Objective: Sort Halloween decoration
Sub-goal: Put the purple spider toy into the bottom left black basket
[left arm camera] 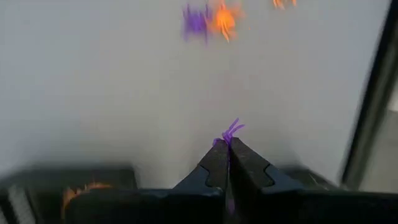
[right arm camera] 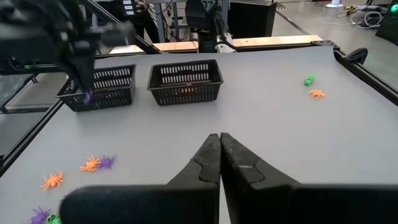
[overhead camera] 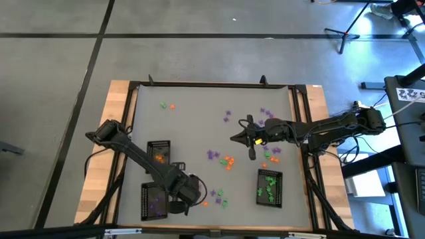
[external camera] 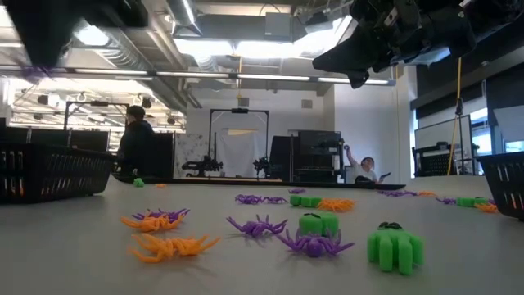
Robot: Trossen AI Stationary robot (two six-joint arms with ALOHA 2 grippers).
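Your left gripper (left arm camera: 227, 149) has its two dark fingers pressed together on a small purple plastic spider (left arm camera: 231, 130), whose thin legs stick out past the fingertips. In the high view this gripper (overhead camera: 190, 189) hangs just beside the black rectangular mesh tray with purple pieces (overhead camera: 154, 201), on the side toward the middle of the grey table (overhead camera: 199, 119). The left arm reaches from the table's left edge diagonally, passing over the black mesh tray with orange pieces (overhead camera: 159, 152).

Your right gripper (right arm camera: 219, 146) has its fingers closed together with nothing between them. It is held high above the table, as the low view shows (external camera: 358, 76), and the right arm stretches almost level from the right edge toward the centre.

The black mesh tray with green pieces (overhead camera: 269, 187) stands near the right arm, on the front side. The other small plastic trinkets in orange, purple and green (overhead camera: 228, 160) lie scattered on the table between the trays and further back.
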